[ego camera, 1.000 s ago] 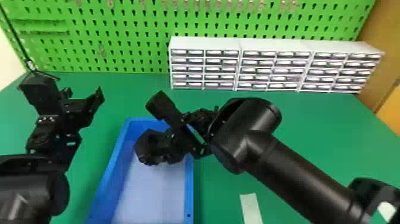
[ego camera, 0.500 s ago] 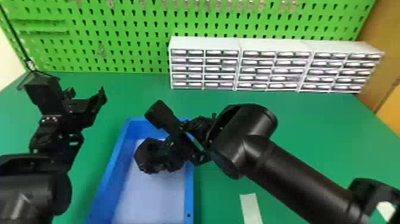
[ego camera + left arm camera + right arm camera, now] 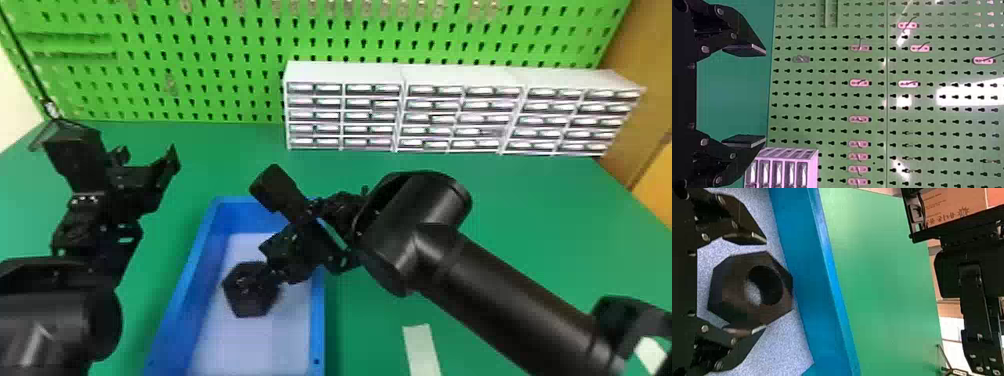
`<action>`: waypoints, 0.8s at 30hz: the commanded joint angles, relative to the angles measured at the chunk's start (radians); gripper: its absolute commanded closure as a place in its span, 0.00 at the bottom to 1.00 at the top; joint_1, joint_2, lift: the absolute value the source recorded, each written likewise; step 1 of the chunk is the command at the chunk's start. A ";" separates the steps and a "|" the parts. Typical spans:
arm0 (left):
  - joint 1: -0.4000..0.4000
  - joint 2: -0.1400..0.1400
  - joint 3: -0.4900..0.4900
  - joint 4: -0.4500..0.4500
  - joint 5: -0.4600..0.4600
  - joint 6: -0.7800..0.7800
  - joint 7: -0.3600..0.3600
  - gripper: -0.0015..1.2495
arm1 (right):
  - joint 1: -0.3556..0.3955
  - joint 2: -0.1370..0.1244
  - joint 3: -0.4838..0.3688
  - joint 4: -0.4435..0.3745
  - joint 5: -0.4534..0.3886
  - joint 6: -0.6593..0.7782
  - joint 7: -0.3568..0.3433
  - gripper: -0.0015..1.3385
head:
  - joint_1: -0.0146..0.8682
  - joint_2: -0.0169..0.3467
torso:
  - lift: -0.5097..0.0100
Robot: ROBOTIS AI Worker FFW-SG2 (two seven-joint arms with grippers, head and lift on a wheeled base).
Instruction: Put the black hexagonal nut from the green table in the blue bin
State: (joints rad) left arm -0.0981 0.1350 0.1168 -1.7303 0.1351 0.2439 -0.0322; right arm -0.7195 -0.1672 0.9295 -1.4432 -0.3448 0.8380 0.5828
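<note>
My right gripper [image 3: 272,270] has fingers spread, released, around black hexagonal nut [image 3: 252,295] over blue bin [image 3: 182,305]; my left gripper [image 3: 145,160] is parted, empty.

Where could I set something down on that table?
The green table is bare between the white drawers and the right arm, and between the pegboard and blue bin. Crowded: the bin, around the nut and right gripper.

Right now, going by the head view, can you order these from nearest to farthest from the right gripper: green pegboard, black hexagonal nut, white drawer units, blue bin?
1. Black hexagonal nut: between the right gripper's jaws.
2. Blue bin: below the nut.
3. White drawer units: back of the table, center to right.
4. Green pegboard: behind the drawer units.
</note>
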 commanded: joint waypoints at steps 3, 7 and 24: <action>0.000 0.000 -0.002 0.000 0.000 0.000 0.000 0.38 | 0.002 0.000 -0.006 0.001 0.003 0.001 0.000 0.26 | 0.79 0.12 | 0.80; 0.000 0.000 -0.003 0.000 0.000 0.000 0.000 0.38 | 0.000 -0.003 -0.006 0.001 0.007 -0.002 0.000 0.25 | 0.79 0.12 | 0.80; 0.005 0.000 -0.002 0.000 0.006 -0.002 0.000 0.38 | 0.006 -0.009 -0.043 0.001 0.010 -0.003 0.002 0.25 | 0.79 0.12 | 0.80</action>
State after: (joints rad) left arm -0.0962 0.1350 0.1142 -1.7303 0.1385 0.2436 -0.0322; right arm -0.7177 -0.1747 0.9103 -1.4416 -0.3358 0.8349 0.5828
